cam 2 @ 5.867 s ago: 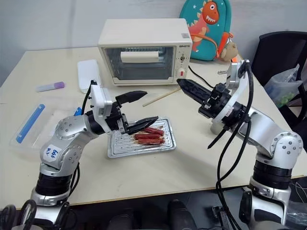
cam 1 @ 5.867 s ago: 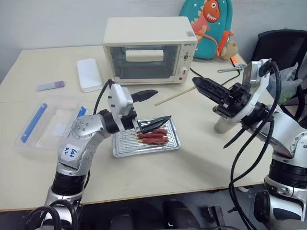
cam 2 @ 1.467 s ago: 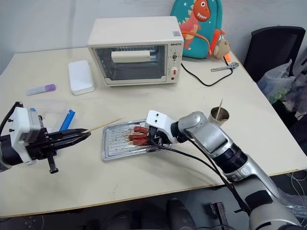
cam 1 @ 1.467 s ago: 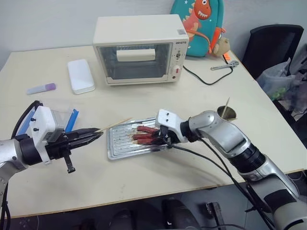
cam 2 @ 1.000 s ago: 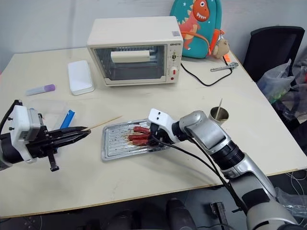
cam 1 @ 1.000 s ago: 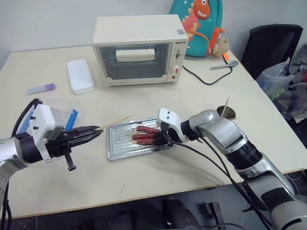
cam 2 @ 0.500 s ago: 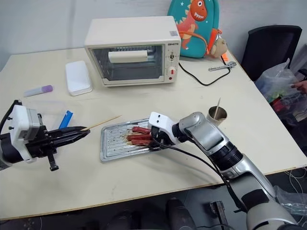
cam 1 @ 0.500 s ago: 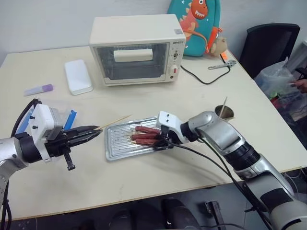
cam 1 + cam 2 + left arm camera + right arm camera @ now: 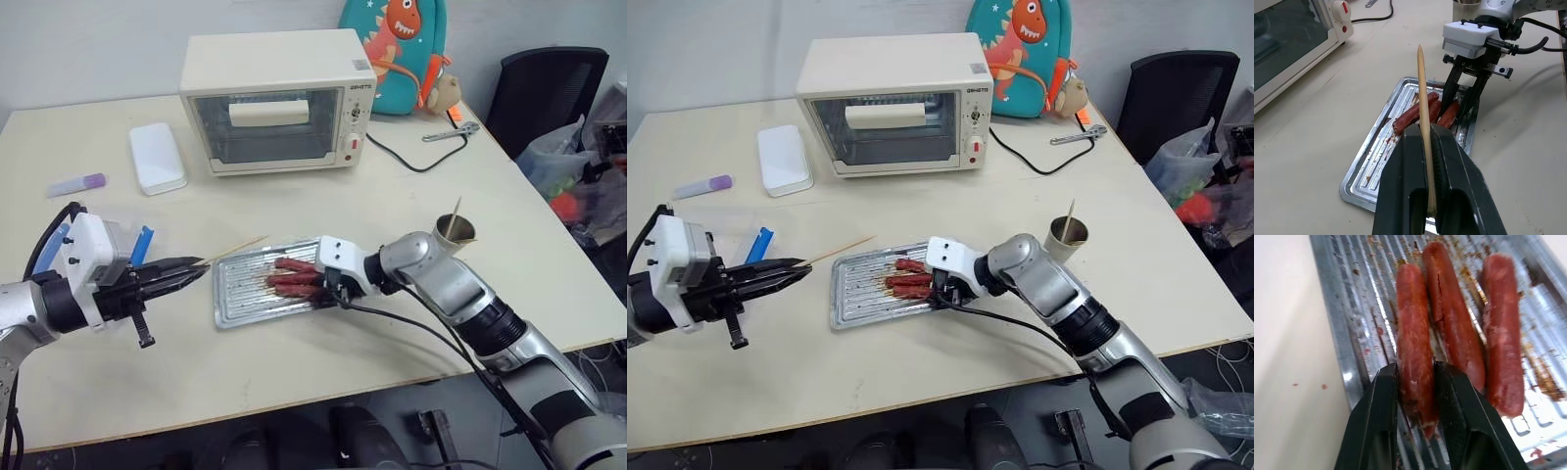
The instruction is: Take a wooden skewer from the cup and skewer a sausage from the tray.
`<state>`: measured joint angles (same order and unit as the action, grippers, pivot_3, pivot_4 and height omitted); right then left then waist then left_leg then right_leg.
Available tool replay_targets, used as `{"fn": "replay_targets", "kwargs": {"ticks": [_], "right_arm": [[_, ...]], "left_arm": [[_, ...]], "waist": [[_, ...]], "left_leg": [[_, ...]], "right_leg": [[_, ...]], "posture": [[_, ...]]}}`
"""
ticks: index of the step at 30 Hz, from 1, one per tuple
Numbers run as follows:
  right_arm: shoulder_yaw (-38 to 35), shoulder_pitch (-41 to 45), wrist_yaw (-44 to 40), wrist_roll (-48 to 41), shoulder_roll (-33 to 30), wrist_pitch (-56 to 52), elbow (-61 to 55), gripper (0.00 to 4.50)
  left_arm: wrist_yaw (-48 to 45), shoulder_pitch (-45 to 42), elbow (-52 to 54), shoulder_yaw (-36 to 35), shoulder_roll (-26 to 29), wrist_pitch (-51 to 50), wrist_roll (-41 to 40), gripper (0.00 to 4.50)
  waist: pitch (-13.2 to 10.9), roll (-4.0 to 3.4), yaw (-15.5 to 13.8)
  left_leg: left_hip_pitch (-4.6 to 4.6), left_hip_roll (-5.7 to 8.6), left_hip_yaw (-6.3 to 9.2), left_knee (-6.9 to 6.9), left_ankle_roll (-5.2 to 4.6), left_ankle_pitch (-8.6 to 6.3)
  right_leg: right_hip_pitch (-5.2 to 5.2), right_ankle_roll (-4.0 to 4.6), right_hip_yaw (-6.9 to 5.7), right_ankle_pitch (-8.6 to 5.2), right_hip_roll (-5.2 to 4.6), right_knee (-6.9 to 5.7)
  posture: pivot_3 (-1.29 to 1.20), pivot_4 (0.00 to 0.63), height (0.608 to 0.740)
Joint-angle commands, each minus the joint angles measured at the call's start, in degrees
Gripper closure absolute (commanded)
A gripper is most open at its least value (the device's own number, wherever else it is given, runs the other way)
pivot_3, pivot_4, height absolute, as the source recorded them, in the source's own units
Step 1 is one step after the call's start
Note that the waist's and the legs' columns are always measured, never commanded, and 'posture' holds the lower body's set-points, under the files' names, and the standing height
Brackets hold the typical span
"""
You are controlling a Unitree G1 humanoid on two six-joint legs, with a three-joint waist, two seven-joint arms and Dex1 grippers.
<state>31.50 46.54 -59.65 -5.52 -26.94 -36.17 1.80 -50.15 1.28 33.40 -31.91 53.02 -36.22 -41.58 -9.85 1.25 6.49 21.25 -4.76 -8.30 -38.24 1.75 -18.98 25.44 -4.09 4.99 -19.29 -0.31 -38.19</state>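
Three sausages lie side by side on the ribbed base of the tray (image 9: 235,294), which sits near the middle of the table (image 9: 323,372), a little toward the front edge. Right gripper (image 9: 1415,382) reaches into the tray from its right end; its two black fingers (image 9: 1376,406) pinch the end of the sausage (image 9: 1413,377) nearest the tray's front rim. The other two sausages (image 9: 1479,333) lie just beside it, touching or nearly so. Grease specks on the tray base.

Left gripper (image 9: 191,271) hovers off the tray's left end, above the table's front-left area, fingers pressed together on the wooden skewer (image 9: 1424,132). Skewer tip points out past the fingertips toward the tray; tip is apart from the sausages.

Cup (image 9: 453,233) stands to the right of the tray, toward the table's right edge, one more stick (image 9: 457,208) upright in it.

Toaster oven (image 9: 274,98) at the back edge, middle. White flat box (image 9: 157,157) to its left. Clear plastic box with blue clips (image 9: 142,245) near the left edge, partly behind the left arm.
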Motion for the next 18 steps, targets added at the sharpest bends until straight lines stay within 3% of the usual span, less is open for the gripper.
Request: {"fn": "replay_targets", "kwargs": {"ticks": [1, 12, 16, 18], "right_arm": [[0.0, -0.8, 0.0, 1.1, 0.8, 0.9, 0.1, 3.31], [-0.4, -1.4, -0.4, 1.5, 1.6, 0.7, -0.3, 3.31], [-0.5, -1.5, -0.5, 1.6, 1.7, 0.6, -0.5, 4.02], [-0.7, -1.5, -0.7, 1.5, 1.6, 0.3, -0.8, 4.02]], "left_arm": [[0.3, -0.8, 0.8, -0.3, 0.7, 1.0, 0.0, 4.5], [0.3, -1.5, 0.5, 0.2, 0.7, 0.9, 0.2, 4.5], [0.4, -1.6, 0.6, 0.3, 0.6, 0.8, 0.1, 4.5], [0.4, -1.7, 0.5, 0.4, 0.6, 0.9, 0.1, 4.5]], "waist": [[0.0, 0.0, 0.0], [0.0, 0.02, 0.1], [0.0, 0.02, 0.1], [0.0, 0.03, 0.1]], "left_leg": [[-0.01, 0.0, -0.01, 0.0, 0.0, 0.0], [-0.06, 0.0, -0.02, -0.03, 0.01, 0.0], [-0.08, 0.0, -0.02, -0.04, 0.01, 0.01], [-0.08, 0.0, -0.01, -0.05, 0.02, 0.01]], "right_leg": [[0.0, 0.0, 0.0, 0.0, 0.0, -0.01], [0.0, 0.05, 0.0, -0.03, 0.0, -0.15], [0.0, 0.08, 0.0, -0.05, 0.0, -0.2], [0.0, 0.09, 0.0, -0.05, 0.0, -0.23]], "posture": [[0.0, 0.15, 0.74], [0.0, 0.15, 0.74], [0.0, 0.15, 0.74], [0.0, 0.15, 0.74]]}}
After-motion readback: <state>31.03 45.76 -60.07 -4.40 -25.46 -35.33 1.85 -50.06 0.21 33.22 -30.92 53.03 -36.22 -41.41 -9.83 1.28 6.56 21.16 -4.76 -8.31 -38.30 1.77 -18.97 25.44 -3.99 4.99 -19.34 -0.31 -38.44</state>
